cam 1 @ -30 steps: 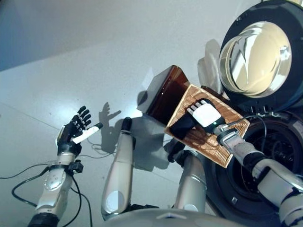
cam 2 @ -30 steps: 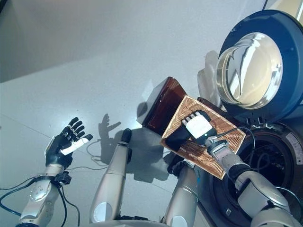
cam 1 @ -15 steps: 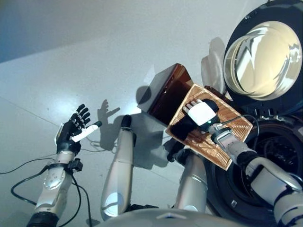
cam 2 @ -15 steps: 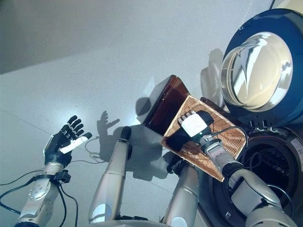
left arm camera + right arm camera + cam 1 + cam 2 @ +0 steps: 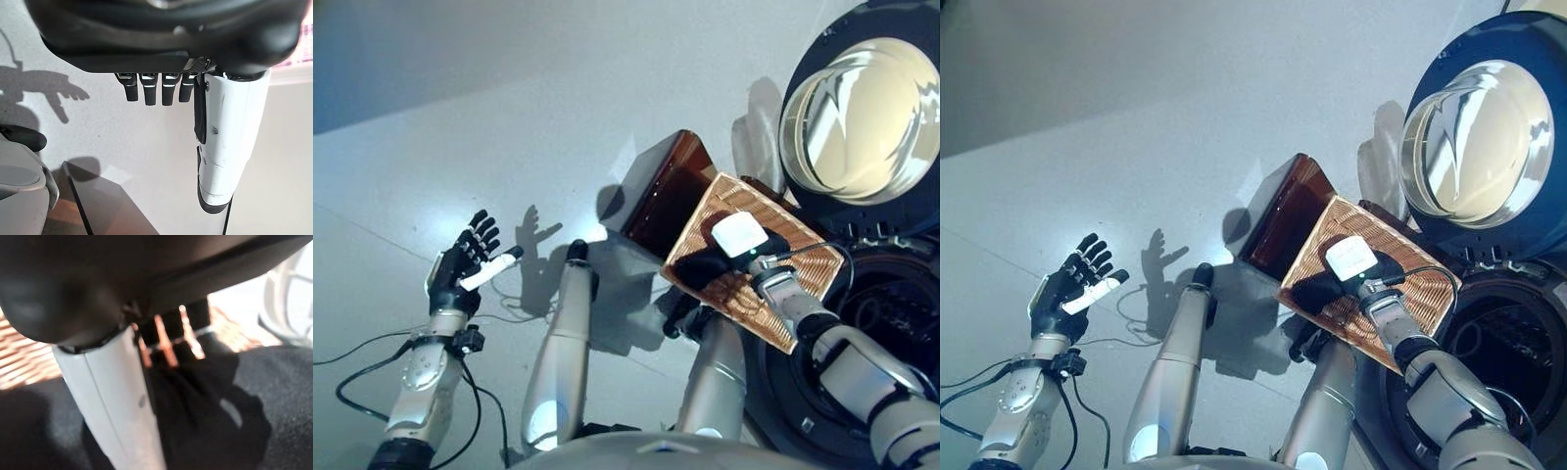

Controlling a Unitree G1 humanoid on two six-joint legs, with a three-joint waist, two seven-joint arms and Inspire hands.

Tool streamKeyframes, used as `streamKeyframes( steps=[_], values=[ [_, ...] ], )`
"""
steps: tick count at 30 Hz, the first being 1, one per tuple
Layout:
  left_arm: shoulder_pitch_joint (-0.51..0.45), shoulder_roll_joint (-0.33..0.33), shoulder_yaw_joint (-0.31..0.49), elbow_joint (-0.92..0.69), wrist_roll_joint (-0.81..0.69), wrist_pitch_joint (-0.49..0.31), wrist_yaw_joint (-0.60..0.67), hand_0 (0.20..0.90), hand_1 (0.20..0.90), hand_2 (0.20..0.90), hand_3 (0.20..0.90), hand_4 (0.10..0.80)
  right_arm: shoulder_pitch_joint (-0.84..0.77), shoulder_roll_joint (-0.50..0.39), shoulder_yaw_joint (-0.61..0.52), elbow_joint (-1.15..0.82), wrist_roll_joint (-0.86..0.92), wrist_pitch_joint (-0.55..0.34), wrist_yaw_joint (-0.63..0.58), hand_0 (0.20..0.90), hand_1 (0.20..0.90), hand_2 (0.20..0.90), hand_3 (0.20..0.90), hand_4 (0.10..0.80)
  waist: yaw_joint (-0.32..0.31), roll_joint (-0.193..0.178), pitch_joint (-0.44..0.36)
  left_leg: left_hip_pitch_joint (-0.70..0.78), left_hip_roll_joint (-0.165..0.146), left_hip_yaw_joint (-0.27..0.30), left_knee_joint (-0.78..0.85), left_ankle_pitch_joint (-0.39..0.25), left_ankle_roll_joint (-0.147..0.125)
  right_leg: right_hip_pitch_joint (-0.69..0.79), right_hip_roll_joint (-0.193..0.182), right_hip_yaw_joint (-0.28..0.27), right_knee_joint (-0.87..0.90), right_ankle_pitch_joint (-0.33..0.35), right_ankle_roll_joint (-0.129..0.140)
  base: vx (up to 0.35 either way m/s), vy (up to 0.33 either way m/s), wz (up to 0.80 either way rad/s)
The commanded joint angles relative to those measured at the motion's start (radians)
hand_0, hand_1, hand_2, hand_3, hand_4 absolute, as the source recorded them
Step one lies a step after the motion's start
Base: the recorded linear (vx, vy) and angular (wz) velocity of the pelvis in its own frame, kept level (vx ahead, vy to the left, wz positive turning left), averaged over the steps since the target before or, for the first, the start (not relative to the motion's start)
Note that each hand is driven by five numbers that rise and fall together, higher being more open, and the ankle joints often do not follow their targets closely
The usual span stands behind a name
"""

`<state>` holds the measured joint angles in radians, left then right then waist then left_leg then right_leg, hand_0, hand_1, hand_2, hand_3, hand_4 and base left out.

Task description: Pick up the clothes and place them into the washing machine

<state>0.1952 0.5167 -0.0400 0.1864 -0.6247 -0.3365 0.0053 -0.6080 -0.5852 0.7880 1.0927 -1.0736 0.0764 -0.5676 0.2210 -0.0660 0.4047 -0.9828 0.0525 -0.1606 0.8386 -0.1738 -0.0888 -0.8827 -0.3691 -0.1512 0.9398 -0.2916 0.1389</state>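
Note:
A black garment (image 5: 700,269) lies in the shallow wicker basket (image 5: 803,269), which rests on the dark brown box (image 5: 661,191) beside the washing machine. My right hand (image 5: 741,235) is in the basket on top of the garment. In the right wrist view its fingers curl into the black cloth (image 5: 205,401) beside the white-covered thumb (image 5: 112,396). My left hand (image 5: 460,269) is open and empty, held up over the floor far to the left; its straight fingers (image 5: 161,93) show in the left wrist view.
The washing machine's round door (image 5: 862,108) stands open behind the basket, and the dark drum opening (image 5: 1498,343) lies just right of the basket. Pale grey floor (image 5: 509,117) spreads to the left and behind.
My right hand's fingers, straight over the garment before, have curled down into the black cloth, and the hand has shifted slightly in the basket. The left hand has barely moved.

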Motion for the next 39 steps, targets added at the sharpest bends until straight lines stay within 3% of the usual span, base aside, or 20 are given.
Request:
streamKeyframes(
  steps=[1, 4, 5, 12, 19, 25, 39],
  values=[
    [0.053, 0.015, 0.059, -0.080, -0.006, -0.096, 0.008, 0.900, 0.900, 0.900, 0.900, 0.800, -0.019, -0.053, -0.052, 0.025, 0.024, 0.061, -0.057, 0.200, 0.200, 0.200, 0.200, 0.300, 0.010, 0.025, -0.059, 0.007, 0.027, -0.022, -0.026, 0.000, -0.017, -0.002, -0.002, 0.049, -0.029, 0.063, 0.017, 0.000, 0.000, 0.00],
    [0.053, 0.017, 0.055, -0.063, -0.004, -0.096, 0.005, 0.900, 0.900, 0.900, 0.900, 0.800, -0.007, -0.049, -0.076, 0.023, 0.046, 0.062, -0.072, 0.200, 0.200, 0.200, 0.200, 0.300, 0.004, 0.020, -0.061, 0.035, 0.033, -0.016, -0.061, 0.011, -0.017, 0.018, 0.003, 0.042, -0.054, 0.081, 0.022, -0.029, 0.010, 0.00],
    [0.051, 0.019, 0.055, -0.056, -0.003, -0.097, 0.006, 0.900, 0.900, 0.900, 0.900, 0.800, -0.001, -0.049, -0.086, 0.021, 0.055, 0.062, -0.077, 0.200, 0.200, 0.200, 0.200, 0.300, 0.002, 0.018, -0.058, 0.040, 0.033, -0.014, -0.097, 0.057, -0.015, 0.023, 0.003, 0.036, -0.091, 0.127, 0.015, -0.088, 0.033, 0.00],
    [0.040, 0.014, 0.043, 0.004, -0.001, -0.086, 0.001, 0.900, 0.900, 0.900, 0.900, 0.800, 0.081, -0.050, -0.174, -0.016, 0.148, 0.025, -0.101, 0.200, 0.200, 0.200, 0.200, 0.300, -0.028, 0.007, -0.059, 0.144, 0.054, 0.018, -0.219, 0.096, -0.017, 0.126, 0.022, 0.028, -0.237, 0.202, 0.038, -0.002, 0.014, -0.13],
    [0.031, -0.013, 0.037, 0.055, 0.019, -0.082, 0.018, 0.900, 0.900, 0.900, 0.900, 0.800, 0.186, -0.020, -0.323, -0.107, 0.372, -0.087, -0.102, 0.200, 0.200, 0.200, 0.200, 0.300, -0.073, -0.007, -0.057, 0.259, 0.065, 0.063, -0.351, 0.141, -0.015, 0.243, 0.037, 0.021, -0.410, 0.277, 0.059, 0.017, 0.025, -0.21],
    [0.027, -0.034, 0.044, 0.089, 0.032, -0.082, 0.034, 0.900, 0.900, 0.900, 0.900, 0.800, 0.247, 0.008, -0.387, -0.158, 0.492, -0.151, -0.085, 0.200, 0.200, 0.200, 0.200, 0.300, -0.105, -0.014, -0.056, 0.366, 0.070, 0.092, -0.446, 0.166, -0.012, 0.343, 0.046, 0.019, -0.531, 0.328, 0.070, 0.047, 0.017, -0.18],
    [-0.002, -0.140, 0.059, 0.210, 0.055, -0.071, 0.070, 0.900, 0.900, 0.900, 0.900, 0.800, 0.370, 0.212, -0.640, -0.164, 0.948, -0.301, -0.011, 0.200, 0.200, 0.200, 0.200, 0.300, -0.167, 0.015, -0.094, 0.600, 0.082, 0.141, -0.569, 0.181, -0.014, 0.562, 0.062, 0.029, -0.714, 0.388, 0.086, 0.071, 0.009, -0.15]
  ],
)
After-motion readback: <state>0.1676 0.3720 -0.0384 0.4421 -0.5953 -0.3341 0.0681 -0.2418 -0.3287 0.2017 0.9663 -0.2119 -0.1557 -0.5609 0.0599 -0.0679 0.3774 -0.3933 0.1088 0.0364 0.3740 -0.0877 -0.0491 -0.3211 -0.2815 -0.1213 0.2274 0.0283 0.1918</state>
